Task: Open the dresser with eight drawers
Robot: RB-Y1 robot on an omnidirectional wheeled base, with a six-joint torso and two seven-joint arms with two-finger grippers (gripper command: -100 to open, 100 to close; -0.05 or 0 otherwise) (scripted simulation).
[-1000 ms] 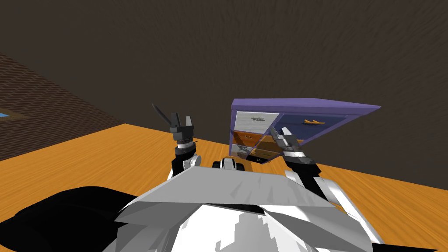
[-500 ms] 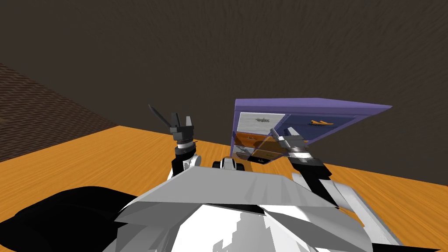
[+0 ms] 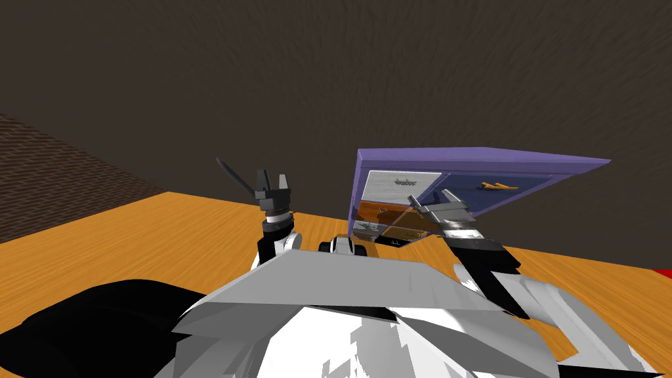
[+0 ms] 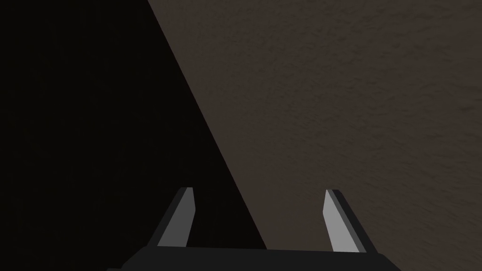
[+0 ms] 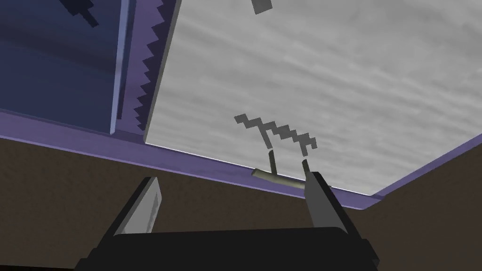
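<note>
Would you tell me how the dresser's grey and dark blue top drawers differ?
The grey drawer's front is pale and streaked, the dark blue drawer's plain and dark. The grey drawer has a dark grey handle; the dark blue drawer has an orange handle. The open right gripper is at the grey drawer, one finger beside its handle; the dark blue drawer lies off to one side. Both sit in the top row of the purple dresser.

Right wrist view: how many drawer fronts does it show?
2: a grey drawer front straight ahead of the right gripper, and a dark blue drawer front beside it. More may be hidden beyond the frame.
</note>
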